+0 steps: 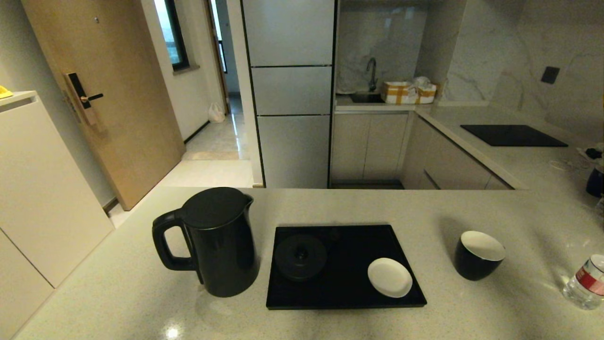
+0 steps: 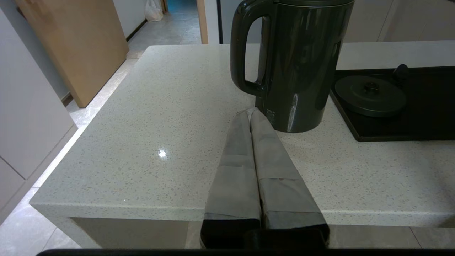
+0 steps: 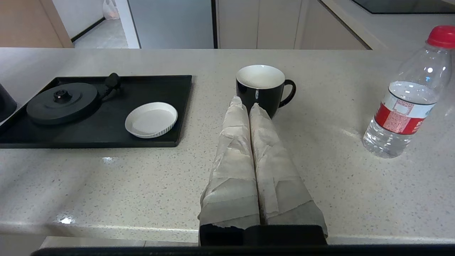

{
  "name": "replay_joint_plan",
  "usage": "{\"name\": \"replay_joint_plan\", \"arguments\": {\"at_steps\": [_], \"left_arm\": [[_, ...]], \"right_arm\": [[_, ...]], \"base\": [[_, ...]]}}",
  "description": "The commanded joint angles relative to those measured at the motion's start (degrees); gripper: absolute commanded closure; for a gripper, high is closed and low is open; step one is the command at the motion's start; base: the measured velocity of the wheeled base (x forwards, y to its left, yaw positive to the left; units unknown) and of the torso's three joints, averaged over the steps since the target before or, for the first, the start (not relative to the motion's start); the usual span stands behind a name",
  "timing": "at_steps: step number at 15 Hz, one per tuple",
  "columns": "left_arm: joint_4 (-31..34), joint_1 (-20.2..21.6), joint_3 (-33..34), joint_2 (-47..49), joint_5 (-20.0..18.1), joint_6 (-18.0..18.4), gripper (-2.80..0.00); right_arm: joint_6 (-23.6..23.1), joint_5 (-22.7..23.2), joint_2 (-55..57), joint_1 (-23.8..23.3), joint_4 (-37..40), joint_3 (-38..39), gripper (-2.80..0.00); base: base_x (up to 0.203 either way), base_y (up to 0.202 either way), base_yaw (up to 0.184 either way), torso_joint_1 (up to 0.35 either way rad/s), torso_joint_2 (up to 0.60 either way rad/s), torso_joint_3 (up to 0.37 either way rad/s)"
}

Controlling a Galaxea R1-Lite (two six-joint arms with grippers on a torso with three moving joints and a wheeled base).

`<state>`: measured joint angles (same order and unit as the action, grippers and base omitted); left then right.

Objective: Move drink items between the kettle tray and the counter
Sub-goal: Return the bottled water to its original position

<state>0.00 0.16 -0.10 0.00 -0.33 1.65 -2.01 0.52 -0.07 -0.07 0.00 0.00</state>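
The left pincer (image 2: 251,113) hovers low over the near edge of the desk (image 1: 141,293), its two taped fingers (image 2: 234,170) pressed together and holding nothing, the tips just short of the kettle's foot. The right pincer (image 3: 246,104) hangs likewise at the near edge, fingers (image 3: 277,170) together and empty, pointing at the cup. Neither arm shows in the head view.

The kettle (image 1: 219,241) stands upright on the desk, lid on, just left of the tray, its loop handle turned away from the tray. The tray (image 1: 347,293) lies flat at the desk's centre. Inside it, the round kettle base (image 1: 301,257) sits bare in the left half, and a small white saucer (image 1: 390,277), with nothing on it, rests in the right half near the front rim.

The cup (image 1: 479,255), black outside and white within, stands upright on the desk to the right of the tray, apart from it; the right wrist view shows a handle on its far side, and its inside looks dry. Farther right, near the edge of the head view, the red-capped bottle (image 1: 585,283) stands upright on the desk, partly filled with clear liquid.
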Motion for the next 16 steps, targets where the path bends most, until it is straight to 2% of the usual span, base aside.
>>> {"name": "replay_joint_plan", "arguments": {"at_steps": [1, 8, 10, 12, 13, 15, 16], "left_arm": [[0.0, 0.02, 0.1, -0.08, -0.02, 0.02, 0.0], [0.0, 0.02, 0.01, -0.08, -0.02, 0.02, 0.0], [0.0, 0.02, 0.01, -0.08, -0.02, 0.02, 0.0], [0.0, 0.02, 0.1, -0.08, -0.02, 0.02, 0.0], [0.0, 0.02, 0.01, -0.08, -0.02, 0.02, 0.0], [-0.08, 0.02, 0.01, 0.0, -0.02, 0.02, 0.0], [0.0, 0.02, 0.01, -0.02, -0.02, 0.02, 0.0]], "right_arm": [[-0.1, 0.0, -0.01, -0.01, -0.09, 0.0, 0.0], [0.14, -0.7, -0.01, -0.01, 1.72, -0.51, 0.0], [0.37, -1.2, 0.94, -0.01, 3.31, -2.72, 0.0], [4.09, -2.04, 7.53, 0.05, 4.84, -12.84, 0.0], [6.76, -2.51, 12.93, 0.07, 5.77, -21.41, 0.0], [10.4, -7.44, 27.08, -0.82, 12.66, -33.84, 0.0], [11.74, -9.63, 33.93, -1.18, 15.71, -36.42, 0.0]], "base": [[0.0, 0.0, 0.0, 0.0, 0.0, 0.0], [0.0, 0.0, 0.0, 0.0, 0.0, 0.0], [0.0, 0.0, 0.0, 0.0, 0.0, 0.0], [0.0, 0.0, 0.0, 0.0, 0.0, 0.0], [0.0, 0.0, 0.0, 0.0, 0.0, 0.0], [0.0, 0.0, 0.0, 0.0, 0.0, 0.0], [0.0, 0.0, 0.0, 0.0, 0.0, 0.0]]}}
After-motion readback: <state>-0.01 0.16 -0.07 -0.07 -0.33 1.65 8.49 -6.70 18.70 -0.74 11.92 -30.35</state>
